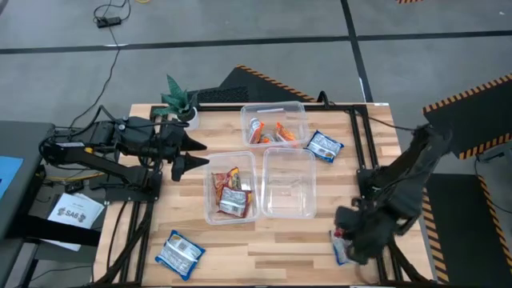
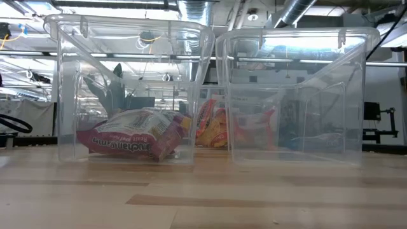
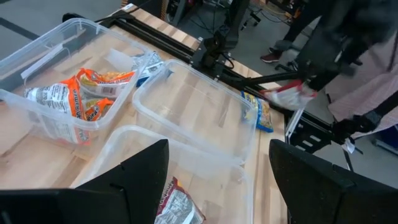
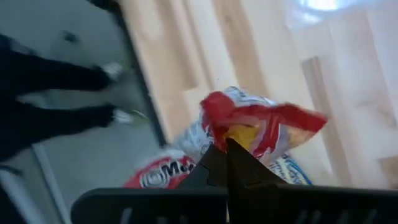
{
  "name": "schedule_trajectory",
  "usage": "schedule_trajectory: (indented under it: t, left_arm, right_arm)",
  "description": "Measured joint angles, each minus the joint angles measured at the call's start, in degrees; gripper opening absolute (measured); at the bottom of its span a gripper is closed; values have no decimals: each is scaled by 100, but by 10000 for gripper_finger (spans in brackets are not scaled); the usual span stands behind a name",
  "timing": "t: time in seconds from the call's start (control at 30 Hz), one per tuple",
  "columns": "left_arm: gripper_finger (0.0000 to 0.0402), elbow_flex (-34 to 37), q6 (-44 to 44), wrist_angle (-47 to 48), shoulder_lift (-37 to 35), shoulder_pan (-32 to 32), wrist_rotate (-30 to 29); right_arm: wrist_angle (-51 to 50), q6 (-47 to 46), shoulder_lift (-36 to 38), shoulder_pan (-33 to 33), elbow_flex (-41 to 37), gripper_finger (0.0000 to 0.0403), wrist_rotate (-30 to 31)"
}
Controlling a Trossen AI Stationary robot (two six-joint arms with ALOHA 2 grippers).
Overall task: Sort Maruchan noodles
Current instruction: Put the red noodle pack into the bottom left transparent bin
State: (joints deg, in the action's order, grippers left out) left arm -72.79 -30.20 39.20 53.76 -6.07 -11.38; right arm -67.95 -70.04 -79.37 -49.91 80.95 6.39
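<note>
My right gripper (image 1: 346, 238) is at the table's near right corner, shut on a red-and-white noodle packet (image 4: 258, 124). The left wrist view shows that packet (image 3: 287, 95) lifted clear. Below it another packet (image 3: 261, 113) lies flat at the table's right edge. My left gripper (image 1: 190, 157) is open and empty, hovering left of the bins; its fingers frame the left wrist view (image 3: 217, 180). Red packets (image 1: 230, 192) lie in the near left bin, and orange ones (image 1: 268, 132) in the far bin. Blue packets lie on the table at the far right (image 1: 324, 146) and near left (image 1: 178, 254). My right gripper pinches a crinkled end of the red-and-white packet (image 4: 231, 134) between its two shut fingers. The packet is clear of the table and sticks out past the fingertips. The fingers themselves hide how far back it reaches.
Three clear bins stand mid-table: far (image 1: 274, 124), near left (image 1: 230, 188), and near right (image 1: 290, 184), which holds no packets. A small potted plant (image 1: 178, 102) stands at the far left. A black frame rail (image 1: 360, 144) runs along the right side. A person (image 3: 367, 68) stands beyond the right edge.
</note>
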Motion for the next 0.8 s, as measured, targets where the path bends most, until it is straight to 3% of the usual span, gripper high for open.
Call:
schedule_trajectory:
  t: [0.2, 0.4, 0.6, 0.8]
  left_arm:
    - [263, 0, 0, -4, 0, 0, -261]
    - [263, 0, -11, -11, 0, 0, -521]
    - [263, 4, -98, -12, 47, 0, -735]
    - [263, 7, -107, -14, 72, 0, -542]
  right_arm:
    - [977, 163, 660, 76, 0, 3, 1470]
    - [2709, 2056, 347, 1083, 0, 2, 2248]
    - [5556, 3949, -480, 2227, 0, 3, 1661]
    - [7101, 4352, -1112, 3002, -2, 3, 1127]
